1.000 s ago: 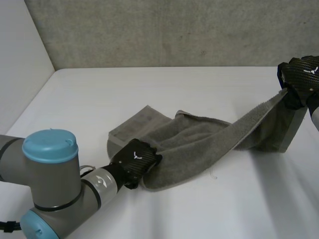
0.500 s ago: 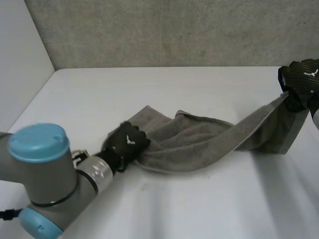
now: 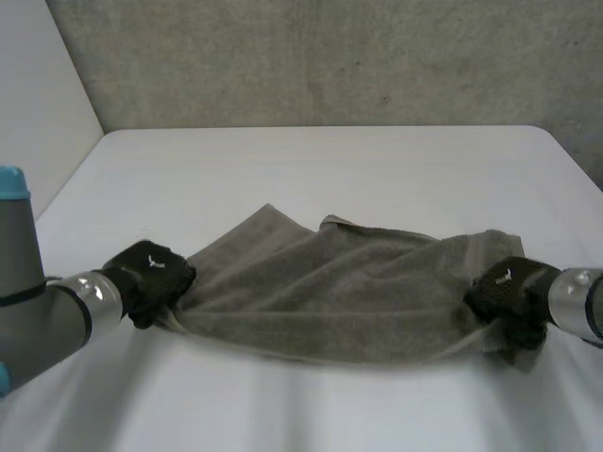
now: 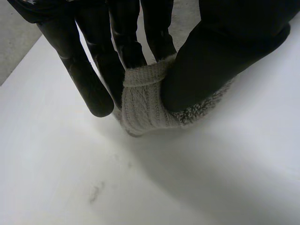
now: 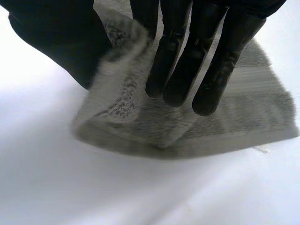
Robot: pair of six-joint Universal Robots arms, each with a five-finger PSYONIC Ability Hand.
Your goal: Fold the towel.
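A grey terry-cloth towel (image 3: 330, 292) lies rumpled on the white table (image 3: 330, 169), strung between our hands. Our left hand (image 3: 151, 278) has fingers (image 4: 126, 42) and thumb pinching a bunched corner. Our right hand (image 3: 504, 292) clamps the opposite end the same way. For a clean fold, we judge: lift both ends level, draw the cloth taut, lay the near edge squarely over the far one.

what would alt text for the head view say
A rumpled grey towel lies stretched across a white table, the robot's left hand gripping one end and its right hand the other. A grey wall stands behind.
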